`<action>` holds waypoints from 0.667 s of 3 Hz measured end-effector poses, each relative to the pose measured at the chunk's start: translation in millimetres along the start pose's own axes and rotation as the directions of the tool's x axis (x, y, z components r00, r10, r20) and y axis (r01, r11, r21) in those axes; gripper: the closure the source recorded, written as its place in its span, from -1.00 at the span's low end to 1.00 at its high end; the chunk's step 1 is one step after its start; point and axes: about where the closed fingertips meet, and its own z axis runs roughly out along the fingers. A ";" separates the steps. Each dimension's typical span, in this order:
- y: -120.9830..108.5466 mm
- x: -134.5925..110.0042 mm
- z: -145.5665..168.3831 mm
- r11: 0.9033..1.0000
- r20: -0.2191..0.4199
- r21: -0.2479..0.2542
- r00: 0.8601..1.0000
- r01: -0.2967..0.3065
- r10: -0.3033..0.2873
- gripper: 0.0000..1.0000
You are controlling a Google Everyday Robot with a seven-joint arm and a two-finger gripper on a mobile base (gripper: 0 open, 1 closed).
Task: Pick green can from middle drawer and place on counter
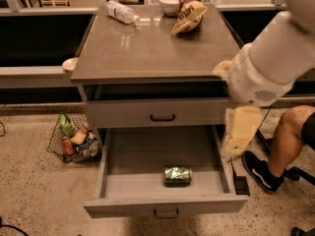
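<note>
The green can [177,175] lies on its side near the front of the open middle drawer [118,156], right of centre. The drawer is pulled out, with its dark handle [166,213] on the front. The counter [147,53] is the grey-brown top of the cabinet above it. My white arm comes in from the upper right. My gripper [239,134] hangs over the drawer's right wall, up and to the right of the can and not touching it.
A clear plastic bottle [122,12], a white bowl [169,3] and a snack bag [189,14] sit at the counter's back edge. The top drawer [162,113] is shut. A wire basket [74,139] of packets stands on the floor at left. A person's leg and shoe [278,149] are at right.
</note>
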 end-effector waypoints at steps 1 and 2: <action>17.3 -21.1 47.3 0.996 0.074 -0.076 0.996 0.056 -0.051 -1.00; 20.2 -23.8 53.0 0.994 0.084 -0.086 0.995 0.063 -0.055 -1.00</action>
